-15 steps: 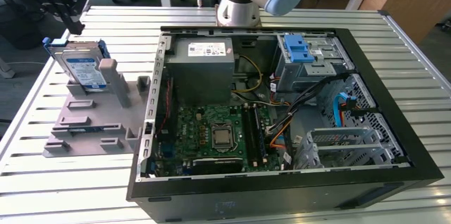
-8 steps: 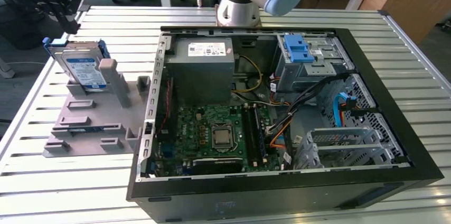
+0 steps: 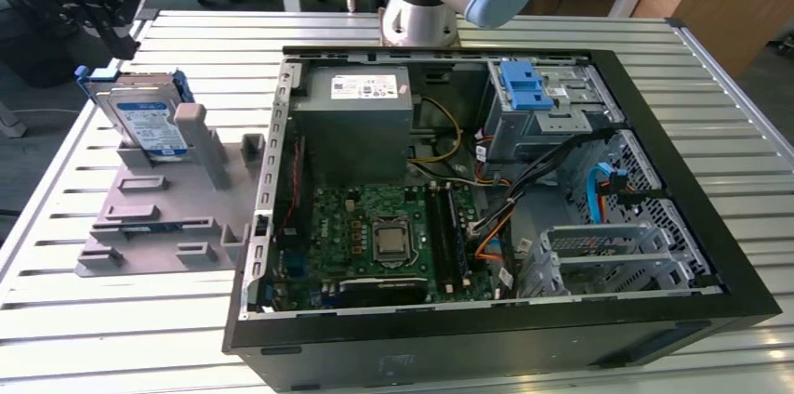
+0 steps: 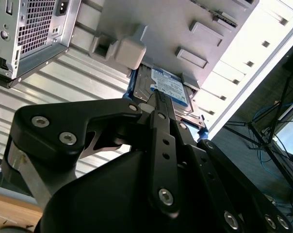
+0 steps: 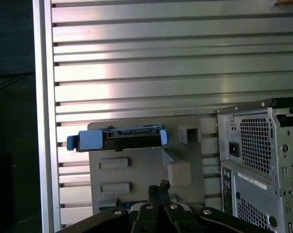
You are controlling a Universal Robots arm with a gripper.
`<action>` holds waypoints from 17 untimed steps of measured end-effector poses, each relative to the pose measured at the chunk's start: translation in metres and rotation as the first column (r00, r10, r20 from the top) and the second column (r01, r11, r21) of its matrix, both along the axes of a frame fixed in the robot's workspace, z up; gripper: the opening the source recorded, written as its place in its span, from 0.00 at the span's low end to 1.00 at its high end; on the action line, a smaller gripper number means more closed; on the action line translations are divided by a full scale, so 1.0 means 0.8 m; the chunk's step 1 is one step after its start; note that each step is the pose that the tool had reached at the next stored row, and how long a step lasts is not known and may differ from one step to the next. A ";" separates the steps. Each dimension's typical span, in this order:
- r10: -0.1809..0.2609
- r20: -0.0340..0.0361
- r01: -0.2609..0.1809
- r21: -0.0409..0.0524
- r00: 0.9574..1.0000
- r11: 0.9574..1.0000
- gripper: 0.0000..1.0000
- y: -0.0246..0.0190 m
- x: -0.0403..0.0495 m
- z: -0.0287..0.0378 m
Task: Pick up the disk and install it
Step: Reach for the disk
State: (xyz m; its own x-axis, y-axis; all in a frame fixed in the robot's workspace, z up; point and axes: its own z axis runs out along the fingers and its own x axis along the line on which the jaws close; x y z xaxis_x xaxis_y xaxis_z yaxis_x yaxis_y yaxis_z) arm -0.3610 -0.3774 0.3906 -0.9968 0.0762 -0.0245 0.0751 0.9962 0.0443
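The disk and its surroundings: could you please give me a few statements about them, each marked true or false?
1. The disk stands upright on the grey fixture. True.
2. The disk sits installed inside the computer case. False: it is outside the case, on the fixture at the exterior view's left of it.
3. The case lies open with its motherboard exposed. True.
4. The gripper holds the disk. False: in the first wrist view the gripper is apart from the disk, which stands free on the fixture.
5. The disk's bracket is red. False: it is blue.
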 end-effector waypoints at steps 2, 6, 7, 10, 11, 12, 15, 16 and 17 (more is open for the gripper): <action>0.000 0.000 0.000 0.000 1.000 1.000 0.11 0.0000 0.000 0.0000; 0.000 0.000 0.000 0.000 1.000 1.000 0.11 0.0001 0.000 0.0000; 0.000 0.000 0.000 0.000 1.000 1.000 0.11 0.0004 -0.002 -0.0001; 0.000 0.000 0.000 0.000 1.000 1.000 0.11 0.0036 -0.009 -0.0005; 0.000 0.000 0.000 0.000 1.000 1.000 0.11 0.0060 -0.013 -0.0006; 0.000 0.000 0.000 0.000 1.000 1.000 0.11 0.0089 -0.017 -0.0008; 0.000 0.000 0.000 0.000 1.000 1.000 0.11 0.0201 -0.027 -0.0016; 0.000 -0.001 0.000 0.000 1.000 1.000 0.11 0.0239 -0.030 -0.0021; 0.000 -0.001 0.000 0.000 1.000 1.000 0.11 0.0275 -0.034 -0.0031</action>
